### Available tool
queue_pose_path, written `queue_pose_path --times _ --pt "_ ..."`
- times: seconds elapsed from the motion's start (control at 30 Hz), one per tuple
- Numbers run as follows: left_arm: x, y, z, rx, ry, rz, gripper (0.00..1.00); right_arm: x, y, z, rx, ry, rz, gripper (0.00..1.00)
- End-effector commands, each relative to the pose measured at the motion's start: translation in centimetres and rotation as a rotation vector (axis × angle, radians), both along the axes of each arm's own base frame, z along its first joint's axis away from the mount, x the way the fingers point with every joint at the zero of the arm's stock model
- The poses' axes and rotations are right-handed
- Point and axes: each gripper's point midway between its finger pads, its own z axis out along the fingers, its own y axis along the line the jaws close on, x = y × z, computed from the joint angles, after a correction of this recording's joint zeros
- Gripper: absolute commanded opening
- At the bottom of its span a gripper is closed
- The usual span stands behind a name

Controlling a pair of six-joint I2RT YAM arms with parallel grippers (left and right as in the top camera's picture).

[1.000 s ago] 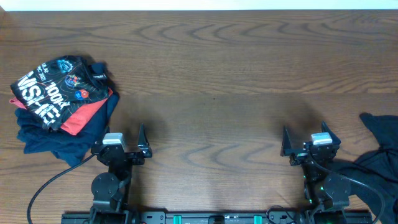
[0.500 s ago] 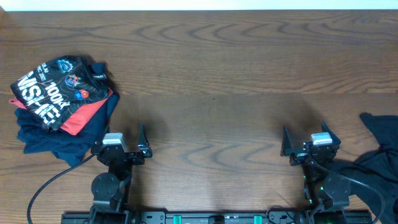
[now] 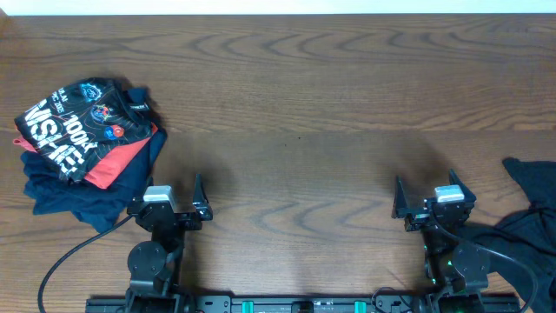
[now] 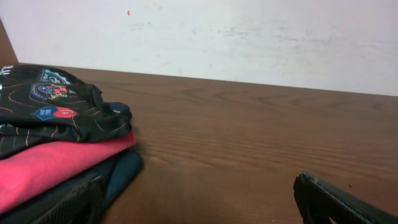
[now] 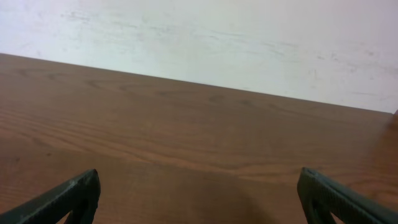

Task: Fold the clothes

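Black polo shirt (image 3: 532, 216) lies crumpled at right edge of table (image 3: 295, 104), partly out of view, just beside right gripper (image 3: 424, 193), on its outer side. Right gripper spread wide, grasping nothing. Left gripper (image 3: 171, 193) likewise released, near folded garment pile (image 3: 78, 148).

The shirt (image 3: 539, 184) is plain black; the white-lettered black tee (image 3: 76, 129) tops red and navy garments (image 3: 59, 193).
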Motion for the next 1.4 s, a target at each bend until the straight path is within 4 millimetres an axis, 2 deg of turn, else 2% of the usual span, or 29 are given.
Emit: queue_pose_path --times 0.0,0.7,0.9,1.1,1.27,1.37 --pt "0.1 0.2 -1.9 -0.003 0.046 0.011 0.98 0.0 0.0 -0.2 -0.014 0.002 0.002 0.99" --pt "0.1 0.2 -1.9 -0.003 0.046 0.011 0.98 0.0 0.1 -0.1 -0.013 0.002 0.006 0.99" --pt "0.1 0.1 -1.9 -0.005 0.044 0.008 0.98 0.0 -0.1 0.4 -0.012 -0.021 -0.002 0.99" --pt "0.0 0.1 -1.6 -0.110 0.044 0.020 0.98 0.0 0.0 0.7 0.075 -0.017 -0.002 0.99" --pt "-0.2 -1.0 0.3 -0.148 0.055 -0.044 0.98 -0.5 -1.7 0.9 0.158 0.063 -0.112 0.99" --pt "-0.5 -1.7 0.4 -0.149 0.144 -0.074 0.98 -1.3 -3.2 0.9 0.186 0.166 -0.214 0.99"
